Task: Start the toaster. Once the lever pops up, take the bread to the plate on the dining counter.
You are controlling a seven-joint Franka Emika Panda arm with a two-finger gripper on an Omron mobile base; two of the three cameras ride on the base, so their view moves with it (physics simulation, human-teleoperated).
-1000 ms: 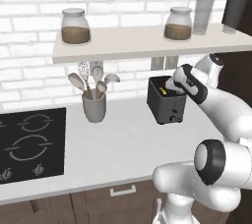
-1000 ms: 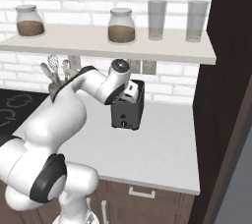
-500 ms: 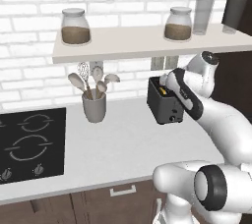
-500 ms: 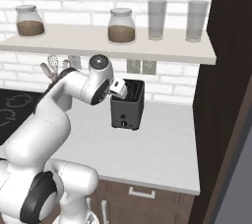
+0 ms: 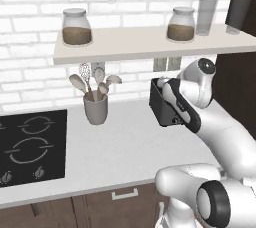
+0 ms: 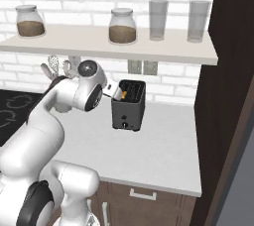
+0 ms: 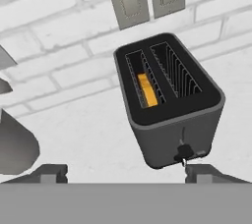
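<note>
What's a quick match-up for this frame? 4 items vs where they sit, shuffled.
Items:
1. bread
2. toaster
3. utensil cup
4. glasses

Places:
A. on the shelf, right of the jars
B. on the worktop, below the wall sockets
C. in a toaster slot
D. on the worktop, between hob and toaster

Pairs: 1-C, 2-B, 3-D, 4-A
</note>
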